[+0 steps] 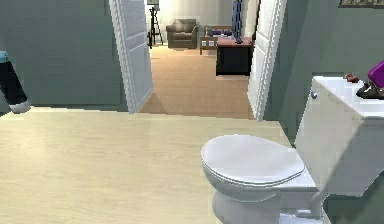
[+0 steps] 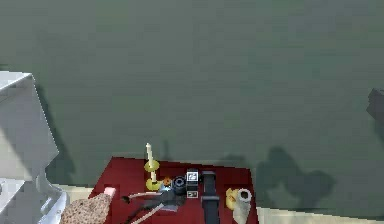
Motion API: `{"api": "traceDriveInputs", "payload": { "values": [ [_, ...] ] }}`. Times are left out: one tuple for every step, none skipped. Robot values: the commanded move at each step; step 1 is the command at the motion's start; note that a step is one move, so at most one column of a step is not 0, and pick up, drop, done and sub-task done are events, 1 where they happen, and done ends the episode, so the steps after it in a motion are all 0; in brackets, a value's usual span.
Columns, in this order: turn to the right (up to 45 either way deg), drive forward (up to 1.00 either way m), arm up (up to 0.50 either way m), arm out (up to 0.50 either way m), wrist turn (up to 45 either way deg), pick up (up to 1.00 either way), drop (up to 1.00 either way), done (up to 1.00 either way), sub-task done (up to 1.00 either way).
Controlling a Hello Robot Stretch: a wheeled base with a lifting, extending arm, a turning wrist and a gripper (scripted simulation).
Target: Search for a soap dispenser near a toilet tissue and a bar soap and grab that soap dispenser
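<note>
dark red table (image 2: 120, 175) lies under the gripper (image 2: 150, 207); its jaws' state cannot be told, nor whether they hold anything. just beyond the jaws stands a slim white thing (image 2: 150, 160) on a yellow base, likely a candle, though that is a guess. a roll (image 2: 243, 204) sits past the arm (image 2: 210, 195), away from the jaws; a speckled pink lump (image 2: 90, 212) lies off the fingertips. the search looks done and the grab remains. a grey-green wall (image 2: 200, 70) backs the table. a toilet (image 1: 255, 165) stands near, a doorway (image 1: 200, 60) beyond.
</note>
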Motion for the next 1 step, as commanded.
{"api": "traceDriveInputs", "payload": {
  "values": [
    [0.0,0.0,0.0,0.0,45.0,0.0,0.0,0.0,0.0]
  ]
}}
